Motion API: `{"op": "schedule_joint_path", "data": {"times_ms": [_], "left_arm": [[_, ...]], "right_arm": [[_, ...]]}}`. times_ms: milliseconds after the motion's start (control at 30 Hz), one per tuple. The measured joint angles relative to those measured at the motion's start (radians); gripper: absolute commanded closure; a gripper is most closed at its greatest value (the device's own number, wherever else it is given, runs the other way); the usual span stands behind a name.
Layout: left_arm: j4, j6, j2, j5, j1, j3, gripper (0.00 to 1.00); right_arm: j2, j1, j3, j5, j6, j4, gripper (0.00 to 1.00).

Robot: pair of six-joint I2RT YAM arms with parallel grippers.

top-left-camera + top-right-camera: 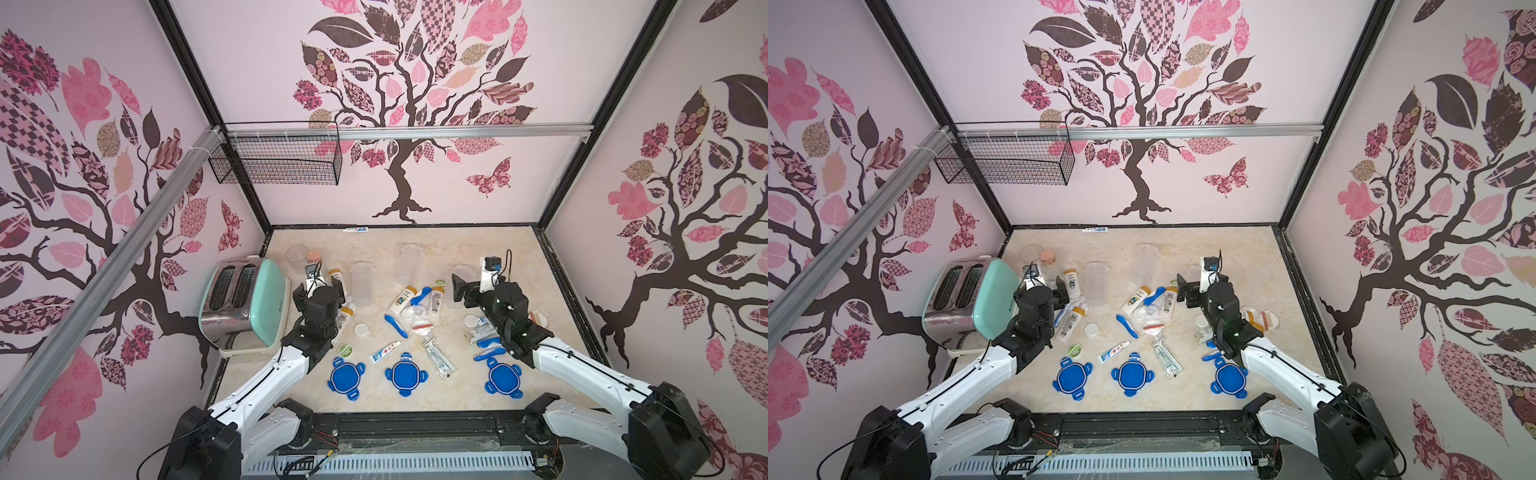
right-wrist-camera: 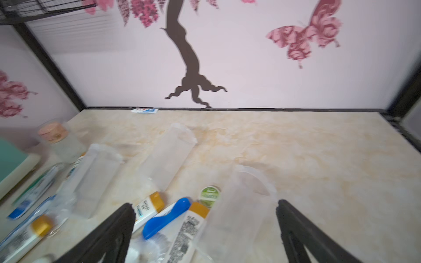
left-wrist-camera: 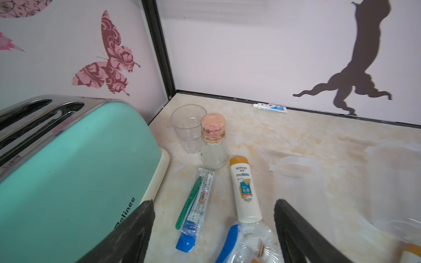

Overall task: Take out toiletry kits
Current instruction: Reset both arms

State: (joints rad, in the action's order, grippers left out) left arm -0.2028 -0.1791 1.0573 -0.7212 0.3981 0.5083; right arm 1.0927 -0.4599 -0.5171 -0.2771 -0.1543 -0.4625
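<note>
You see the kits [image 1: 436,305] scattered loose and lying flat: white bottles [image 1: 402,300] with yellow caps, blue toothbrushes [image 1: 395,325], a small toothpaste tube [image 1: 385,351], a green-lidded tub [image 1: 345,349], clear packets [image 1: 437,358]. One more tube [image 1: 355,229] lies alone at the far back.

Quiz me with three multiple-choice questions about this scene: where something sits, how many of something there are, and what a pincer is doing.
1. Where is the toaster? A) far right B) far left C) centre
2. How many blue lids are there? A) two B) three C) five
3. The left pincer is: A) open, empty B) shut on a bottle C) shut on a lid

Answers: 1 B, it stands at the far left; 2 B, three lie in a row along the near edge; 3 A, its jaws stand wide, gripping nothing.
</note>
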Motion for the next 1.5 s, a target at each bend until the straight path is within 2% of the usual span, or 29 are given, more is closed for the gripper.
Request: {"op": "schedule_joint_path", "data": {"times_ms": [167,333,567,767,967,1167,1367,1500], "left_arm": [[-0.175,0.075,0.040,0.005,-0.103,-0.154,0.15],[-0.311,0.123,0.087,0.035,-0.150,-0.223,0.15],[-0.449,0.160,0.138,0.108,-0.168,-0.244,0.15],[-0.481,0.164,0.169,0.174,-0.193,-0.244,0.15],[-0.566,0.175,0.241,0.243,-0.229,-0.242,0.15],[-0.740,0.178,0.377,0.331,-0.313,-0.259,0.17],[-0.783,0.195,0.433,0.418,-0.313,-0.251,0.16],[-0.765,0.196,0.446,0.472,-0.331,-0.216,0.16]], "right_arm": [[-0.028,0.141,0.159,-0.101,-0.020,-0.114,0.00],[-0.014,0.148,0.250,-0.173,-0.003,-0.193,0.00],[0.030,0.164,0.276,-0.246,0.036,-0.322,0.00],[0.087,0.214,0.416,-0.278,0.027,-0.485,0.00],[0.176,0.243,0.440,-0.276,0.068,-0.666,0.00],[0.428,0.274,0.467,-0.255,0.111,-0.988,0.00],[0.413,0.278,0.454,-0.186,0.136,-1.019,0.00],[0.492,0.280,0.435,-0.142,0.156,-1.078,0.00]]}}
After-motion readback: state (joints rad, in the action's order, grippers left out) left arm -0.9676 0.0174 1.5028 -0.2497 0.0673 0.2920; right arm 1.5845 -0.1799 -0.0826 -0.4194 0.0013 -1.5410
